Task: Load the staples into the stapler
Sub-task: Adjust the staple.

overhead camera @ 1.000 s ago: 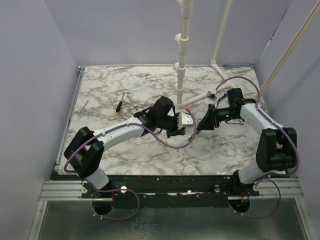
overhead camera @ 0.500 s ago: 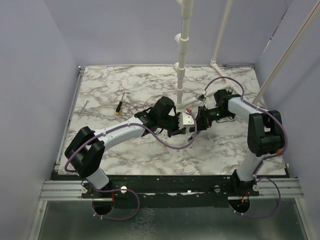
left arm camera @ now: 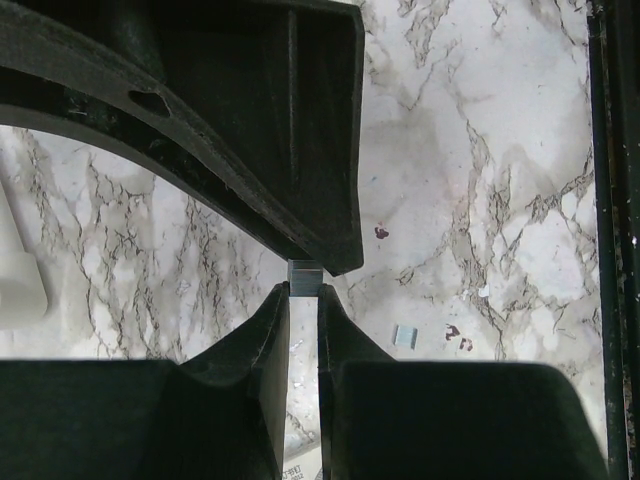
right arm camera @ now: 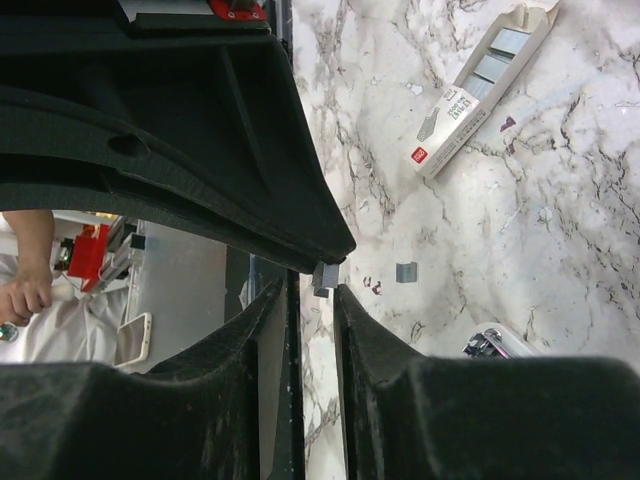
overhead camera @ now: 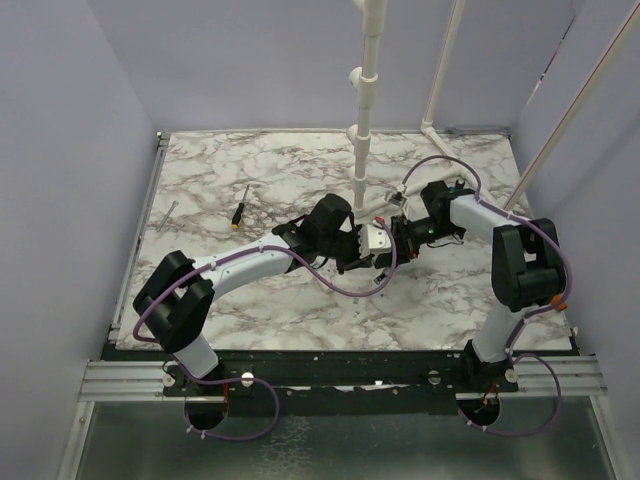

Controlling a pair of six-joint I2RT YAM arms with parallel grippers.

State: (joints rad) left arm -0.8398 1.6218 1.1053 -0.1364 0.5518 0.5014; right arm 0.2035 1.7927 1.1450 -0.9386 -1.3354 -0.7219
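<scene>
Left pincer (overhead camera: 362, 256) and right pincer (overhead camera: 397, 241) meet tip to tip mid-surface (overhead camera: 250, 170) in the overhead view. Small white item (overhead camera: 374, 240) sits between them; too small to name. Screwdriver (overhead camera: 238, 213) lies well apart to the left, out of play.

Left wrist view: left pincer clenched on the staples (left arm camera: 305, 278), a short grey block seen end-on, nipped at the very fingertips. Judged reason: a tip hold leaves most of the strip free to slide into a magazine. Loose grey bit (left arm camera: 404, 336) lies on the marble nearby, untouched.

Right wrist view: right pincer still closing on the grey staples (right arm camera: 326, 276), again at the extreme tips; they look held by the left pincer, not yet grasped by the right. Open staple box (right arm camera: 480, 85) rests toward the upper right, refills showing, well apart; likely the supply. A white-and-chrome shape peeks past the lower finger, probably the stapler (right arm camera: 493, 345), lying on the surface near the tips and held by neither pincer. Judgement: loading not yet begun; the stapler wants opening or steadying before any strip goes in.
</scene>
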